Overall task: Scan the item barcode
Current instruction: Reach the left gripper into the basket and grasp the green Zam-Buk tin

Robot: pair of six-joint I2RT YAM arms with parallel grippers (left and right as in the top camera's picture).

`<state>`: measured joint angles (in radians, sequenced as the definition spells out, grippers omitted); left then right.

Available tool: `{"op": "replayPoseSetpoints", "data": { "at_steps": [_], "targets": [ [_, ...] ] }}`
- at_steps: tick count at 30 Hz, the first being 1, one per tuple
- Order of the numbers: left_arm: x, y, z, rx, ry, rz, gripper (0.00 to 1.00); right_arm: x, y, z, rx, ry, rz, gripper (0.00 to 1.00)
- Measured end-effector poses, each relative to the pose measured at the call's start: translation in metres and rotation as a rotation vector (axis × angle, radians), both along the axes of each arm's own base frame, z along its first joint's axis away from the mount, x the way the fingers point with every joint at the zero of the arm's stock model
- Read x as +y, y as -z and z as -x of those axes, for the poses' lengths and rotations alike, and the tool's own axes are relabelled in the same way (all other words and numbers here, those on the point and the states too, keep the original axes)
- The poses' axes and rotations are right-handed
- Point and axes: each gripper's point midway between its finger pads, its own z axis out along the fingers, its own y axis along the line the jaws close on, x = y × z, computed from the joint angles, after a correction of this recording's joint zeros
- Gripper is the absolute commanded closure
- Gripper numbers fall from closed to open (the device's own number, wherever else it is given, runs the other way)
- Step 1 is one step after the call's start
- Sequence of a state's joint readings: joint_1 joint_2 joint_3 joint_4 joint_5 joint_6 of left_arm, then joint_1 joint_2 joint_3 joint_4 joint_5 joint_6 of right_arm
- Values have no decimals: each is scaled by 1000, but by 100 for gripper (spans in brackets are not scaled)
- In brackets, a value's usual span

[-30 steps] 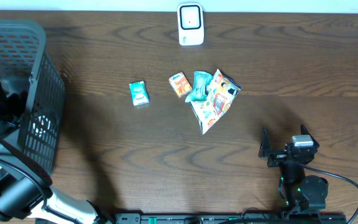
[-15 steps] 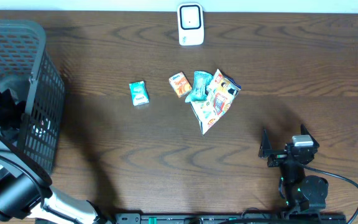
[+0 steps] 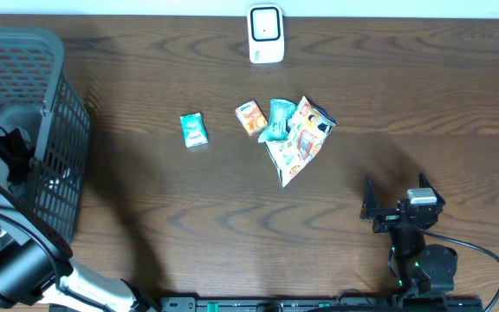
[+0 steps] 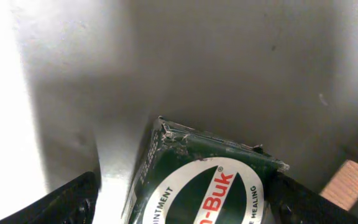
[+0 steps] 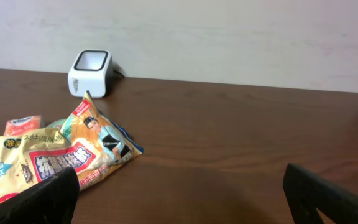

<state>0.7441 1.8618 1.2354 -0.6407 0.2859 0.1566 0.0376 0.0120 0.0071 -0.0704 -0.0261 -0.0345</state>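
Overhead, the dark basket (image 3: pixel 59 165) takes the left edge of the wooden table (image 3: pixel 189 217), and the white barcode scanner (image 3: pixel 265 35) stands at the far edge, in the middle. Between them lie a small green packet (image 3: pixel 194 130), an orange packet (image 3: pixel 249 118), a teal packet (image 3: pixel 279 120) and a printed snack bag (image 3: pixel 300 143), the last three close together. The near half of the table is open wood.

The left arm (image 3: pixel 11 269) bends from the near left corner into the basket. Its left gripper (image 4: pixel 182 193) is down near the basket floor with fingers wide. The green ointment box (image 4: pixel 216 180) lies between them, with a gap on one side.

The right gripper (image 5: pixel 180 193) is held up near the right front edge, with fingers spread wide and nothing in them, facing the snack bag and the scanner.
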Motion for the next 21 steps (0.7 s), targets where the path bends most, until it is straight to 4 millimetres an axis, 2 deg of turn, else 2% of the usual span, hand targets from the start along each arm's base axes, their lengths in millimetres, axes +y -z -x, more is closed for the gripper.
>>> {"op": "replayPoseSetpoints", "data": {
  "at_steps": [9, 16, 21],
  "targets": [
    [9, 0, 2, 21, -65, -34, 16, 0, 0, 0, 0, 0, 0, 1],
    [13, -2, 1, 18, -103, -33, 28, 0, 0, 0, 0, 0, 0, 1],
    [17, -10, 3, 15, -124, -61, 27, 0, 0, 0, 0, 0, 0, 1]
  ]
}}
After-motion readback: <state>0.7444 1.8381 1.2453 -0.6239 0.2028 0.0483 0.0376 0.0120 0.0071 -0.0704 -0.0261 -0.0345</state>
